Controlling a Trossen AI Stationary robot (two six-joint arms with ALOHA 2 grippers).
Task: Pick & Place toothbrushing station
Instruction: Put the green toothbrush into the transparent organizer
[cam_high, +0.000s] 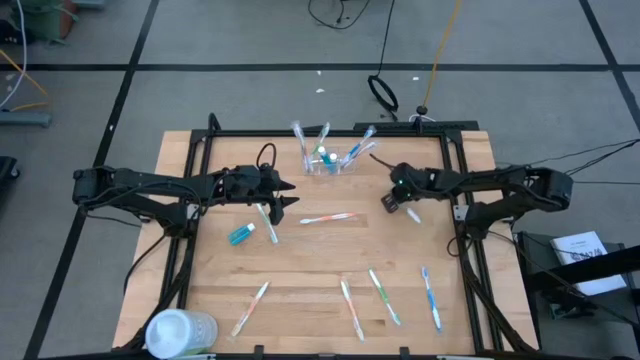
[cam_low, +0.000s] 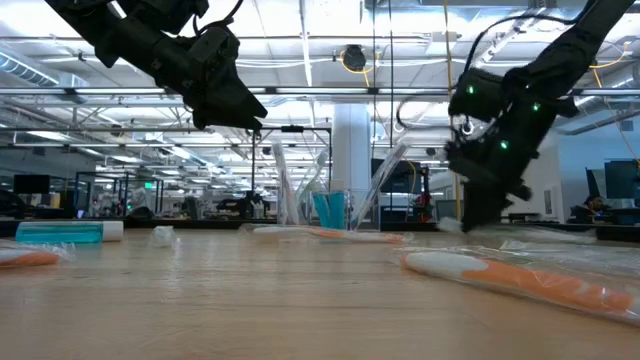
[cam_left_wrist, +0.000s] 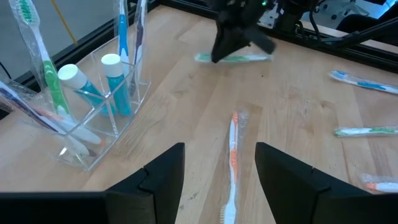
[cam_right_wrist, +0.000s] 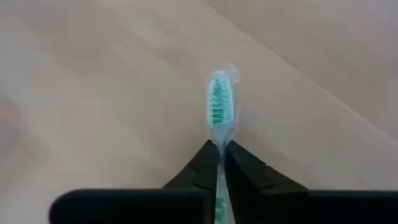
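The clear cup (cam_high: 330, 162) stands at the table's far middle, with several toothbrushes and blue tubes upright in it; it also shows in the left wrist view (cam_left_wrist: 99, 112). My right gripper (cam_high: 389, 203) is right of the cup, low over the table, and shut on a wrapped green toothbrush (cam_right_wrist: 217, 106). My left gripper (cam_high: 290, 194) is open and empty left of the cup, above the table. An orange toothbrush (cam_left_wrist: 233, 155) lies flat on the table ahead of its fingers. My right gripper pinches the green toothbrush's neck (cam_right_wrist: 219, 138), just behind the bristle head, between its two fingertips. The fingers lie along the brush, and the head sticks out beyond them. The brush lies about level, close to the table (cam_left_wrist: 235, 58); whether it is clear of the table, I cannot tell.
A blue toothpaste tube (cam_high: 242, 234) and another toothbrush (cam_high: 268, 222) lie below my left gripper. Several toothbrushes (cam_high: 385, 297) lie along the table's near side. A whitish round container (cam_high: 180, 333) stands at the near left corner. A black frame (cam_high: 455, 200) borders the table.
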